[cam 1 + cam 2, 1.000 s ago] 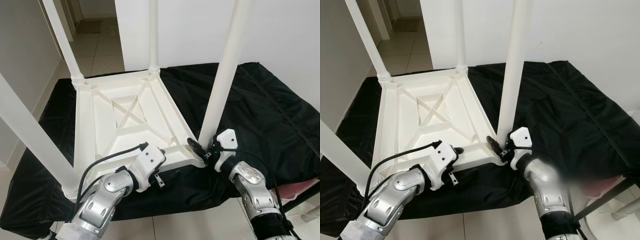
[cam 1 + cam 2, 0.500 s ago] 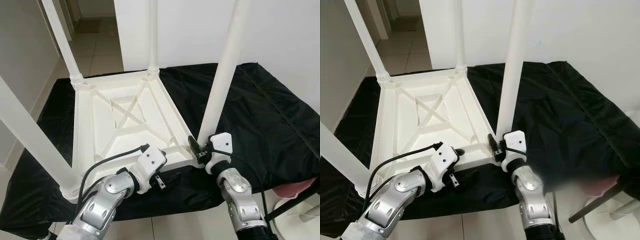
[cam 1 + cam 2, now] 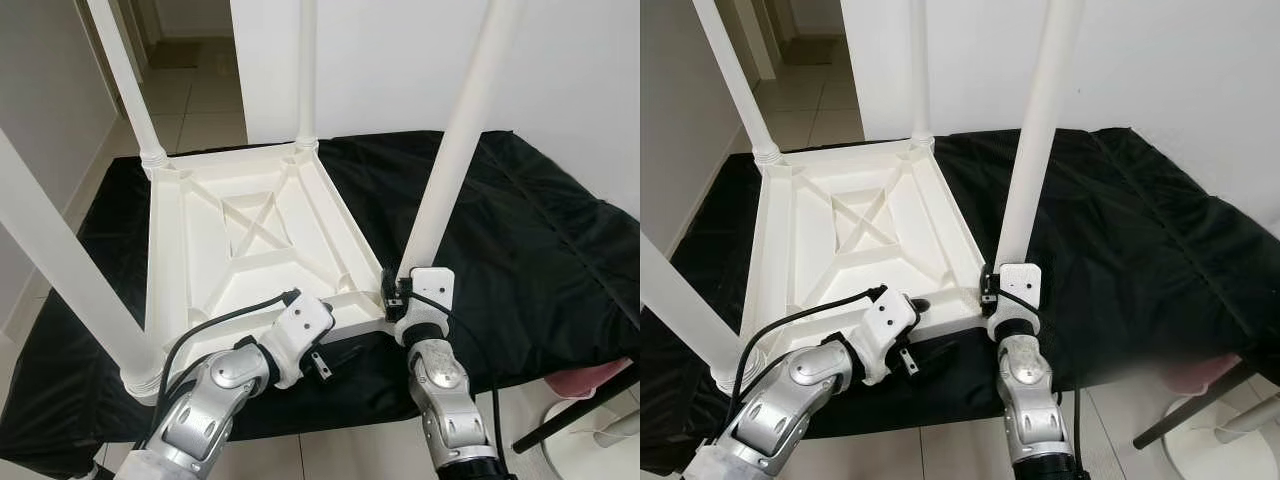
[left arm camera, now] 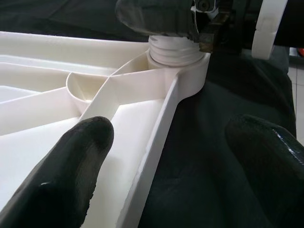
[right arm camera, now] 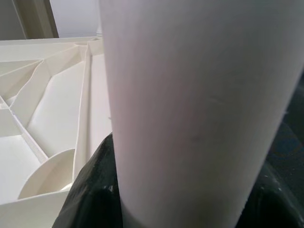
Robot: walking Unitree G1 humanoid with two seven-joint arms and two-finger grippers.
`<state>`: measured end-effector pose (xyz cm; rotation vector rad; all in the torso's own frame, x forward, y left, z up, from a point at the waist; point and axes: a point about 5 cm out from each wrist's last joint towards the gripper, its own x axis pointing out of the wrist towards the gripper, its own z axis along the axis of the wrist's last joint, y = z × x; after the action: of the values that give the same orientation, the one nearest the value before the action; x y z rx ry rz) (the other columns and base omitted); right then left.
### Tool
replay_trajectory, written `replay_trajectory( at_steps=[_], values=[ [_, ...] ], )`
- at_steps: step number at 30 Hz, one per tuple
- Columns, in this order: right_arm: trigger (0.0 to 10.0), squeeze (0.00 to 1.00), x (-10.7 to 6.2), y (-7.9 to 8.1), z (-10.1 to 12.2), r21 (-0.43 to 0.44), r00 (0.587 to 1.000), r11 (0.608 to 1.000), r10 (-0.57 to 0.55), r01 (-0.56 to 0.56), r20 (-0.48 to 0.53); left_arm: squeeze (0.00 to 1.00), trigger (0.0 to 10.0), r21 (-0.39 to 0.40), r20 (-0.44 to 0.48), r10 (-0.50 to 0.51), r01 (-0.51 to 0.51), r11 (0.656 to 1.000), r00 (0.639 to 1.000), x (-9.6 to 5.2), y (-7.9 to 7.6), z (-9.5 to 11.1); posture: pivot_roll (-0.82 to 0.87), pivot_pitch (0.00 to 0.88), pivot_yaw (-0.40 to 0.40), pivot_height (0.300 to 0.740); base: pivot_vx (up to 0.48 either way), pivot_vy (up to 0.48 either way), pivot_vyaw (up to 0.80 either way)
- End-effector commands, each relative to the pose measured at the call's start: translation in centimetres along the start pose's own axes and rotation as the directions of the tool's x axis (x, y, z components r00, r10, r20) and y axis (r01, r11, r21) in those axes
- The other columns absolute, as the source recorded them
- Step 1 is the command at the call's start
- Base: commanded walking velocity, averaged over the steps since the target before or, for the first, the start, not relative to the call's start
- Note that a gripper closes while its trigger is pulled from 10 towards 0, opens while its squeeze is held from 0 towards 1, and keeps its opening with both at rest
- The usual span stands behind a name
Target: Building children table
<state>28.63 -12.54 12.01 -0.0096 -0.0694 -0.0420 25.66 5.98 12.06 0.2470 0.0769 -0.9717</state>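
Children's table (image 3: 250, 240), white plastic, lies upside down on a black cloth (image 3: 520, 230) spread over the counter, filling the centre-left of the head views with its ribbed underside up and four legs in its corner sockets.

Nearest, at the lower middle of the frame, the right pincer (image 3: 396, 292) is clenched on the near-right leg (image 3: 455, 150) just above its socket; the right wrist view has the white tube between two black fingers (image 5: 92, 190), pressed on either side. That leg leans a little toward the upper right, not plumb. At the lower left of centre, the left pincer (image 4: 166, 156) sits at the table's near rim, released: its fingers stand apart, one over the white underside, one over the cloth, with the rim running between them and nothing gripped. Its wrist view looks along the rim to the threaded collar where the near-right leg enters its socket.

Farther off, the near-left leg (image 3: 60, 270) crosses the left edge, and the two far legs (image 3: 128, 85) rise at the upper left beside the wall and doorway.

The step in hand appears to be seating the last leg. Next would likely be straightening it and turning or pressing it home, with the left pincer bracing the rim so the top does not slide on the cloth.
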Motion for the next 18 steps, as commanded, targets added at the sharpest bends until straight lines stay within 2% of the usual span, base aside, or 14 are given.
replay_trajectory(
  at_steps=[1,2,3,4,11,12,14,15,18],
  values=[
    [10.0,0.00,-0.4,-0.2,-1.4,0.026,0.996,1.000,0.003,-0.001,-0.088,0.00,10.0,0.003,-0.018,0.027,-0.027,1.000,0.999,-0.1,0.0,-0.2,-0.04,0.000,0.017,0.740,0.000,0.000,0.00],
    [10.0,0.00,-0.4,-0.2,-1.4,0.026,0.996,1.000,0.003,-0.001,-0.088,0.00,10.0,0.003,-0.018,0.027,-0.027,1.000,0.999,-0.1,0.0,-0.2,-0.04,0.000,0.017,0.740,0.000,0.000,0.00],
    [10.0,0.92,-0.5,-0.1,-1.2,0.049,0.996,0.998,0.049,-0.046,-0.074,0.00,10.0,0.009,-0.020,0.027,-0.027,1.000,0.999,-0.1,0.0,-0.2,-0.04,0.000,0.015,0.740,0.000,0.000,0.00],
    [10.0,1.00,-0.6,0.0,-1.0,0.075,0.994,0.993,0.093,-0.089,-0.058,0.00,10.0,0.013,-0.022,0.027,-0.027,1.000,0.999,-0.2,0.1,-0.2,-0.04,0.000,0.015,0.740,0.000,0.000,0.00],
    [10.0,1.00,-0.6,-0.6,-0.2,0.046,0.987,0.986,0.162,-0.161,-0.002,0.00,10.0,0.015,-0.012,0.041,-0.041,0.999,0.999,-0.2,0.6,0.2,-0.04,0.000,0.010,0.740,0.000,0.000,0.00],
    [10.0,0.85,-0.6,-0.9,-0.1,0.041,0.985,0.984,0.174,-0.174,0.002,0.00,10.0,0.013,-0.008,0.045,-0.045,0.999,0.999,-0.1,0.7,0.3,-0.04,0.000,0.011,0.740,0.000,0.000,0.00],
    [10.0,0.85,-0.6,-0.9,-0.1,0.041,0.985,0.984,0.174,-0.174,0.002,0.00,10.0,0.013,-0.008,0.045,-0.045,0.999,0.999,-0.1,0.7,0.3,-0.04,0.000,0.011,0.740,0.000,0.000,0.00],
    [10.0,0.00,-0.5,-1.3,-0.1,0.032,0.980,0.979,0.200,-0.200,0.004,0.00,10.0,0.012,-0.003,0.051,-0.050,0.999,0.999,-0.1,0.8,0.3,-0.05,0.000,0.012,0.740,0.000,0.000,0.00],
    [10.0,0.00,-0.4,-2.0,-0.1,0.020,0.965,0.965,0.261,-0.261,0.009,0.00,10.0,0.009,0.005,0.057,-0.057,0.998,0.998,0.0,0.9,0.6,-0.05,0.000,0.016,0.740,0.000,0.000,0.00]
  ],
)
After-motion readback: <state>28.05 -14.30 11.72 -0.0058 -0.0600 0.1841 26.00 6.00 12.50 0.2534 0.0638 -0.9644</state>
